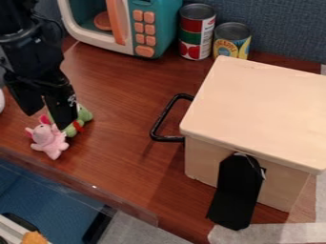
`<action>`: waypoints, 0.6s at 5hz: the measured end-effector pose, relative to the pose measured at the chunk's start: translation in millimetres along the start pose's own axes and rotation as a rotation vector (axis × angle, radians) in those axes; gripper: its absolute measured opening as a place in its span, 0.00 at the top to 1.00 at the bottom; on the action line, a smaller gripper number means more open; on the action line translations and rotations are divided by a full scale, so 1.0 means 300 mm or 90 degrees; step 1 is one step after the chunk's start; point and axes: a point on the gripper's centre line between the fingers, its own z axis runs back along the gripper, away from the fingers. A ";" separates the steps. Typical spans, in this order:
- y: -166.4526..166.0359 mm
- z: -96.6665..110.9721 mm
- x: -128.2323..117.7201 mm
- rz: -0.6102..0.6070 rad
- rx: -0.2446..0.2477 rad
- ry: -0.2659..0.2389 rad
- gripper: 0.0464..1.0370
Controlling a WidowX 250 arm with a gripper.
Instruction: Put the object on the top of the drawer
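**Wooden tabletop (121,90): handling and visibility findings**

The wooden tabletop runs below a blue wall (286,26). At left, a pink plush toy (49,141) lies just beside a green plush toy (81,119). The task does not say which is the object; the pink one, nearer the lower left of the frame, is judged the likelier. The destination is the flat top of the pale drawer box (261,107), at right.

Handling, as judged: the pink toy is light, soft and yielding, with little risk of slipping or breaking. Recommended hold: across the thick middle of the body. Ears and limbs are poor holds; they would fold and let the toy swing. A firm squeeze should do no harm. The green toy is close enough to be caught in the same grasp.

The gripper (46,120) is at left, above the toys, its two fingers spread. No toy is seen pinched between them. Contact with either toy cannot be confirmed from this angle.

Obstructions: one finger covers part of the green toy, leaving its shape and pose uncertain. The red patch (77,126) on it cannot be identified. The drawer box is cut off by the right edge, and a white item (1,100) by the left; the latter is unidentified.
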 end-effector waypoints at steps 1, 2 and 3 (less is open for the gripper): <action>-0.003 -0.016 -0.002 0.003 -0.009 0.009 0.04; 0.054 -0.040 0.092 0.023 -0.015 -0.008 0.04; 0.138 -0.072 0.161 0.063 -0.006 -0.007 0.04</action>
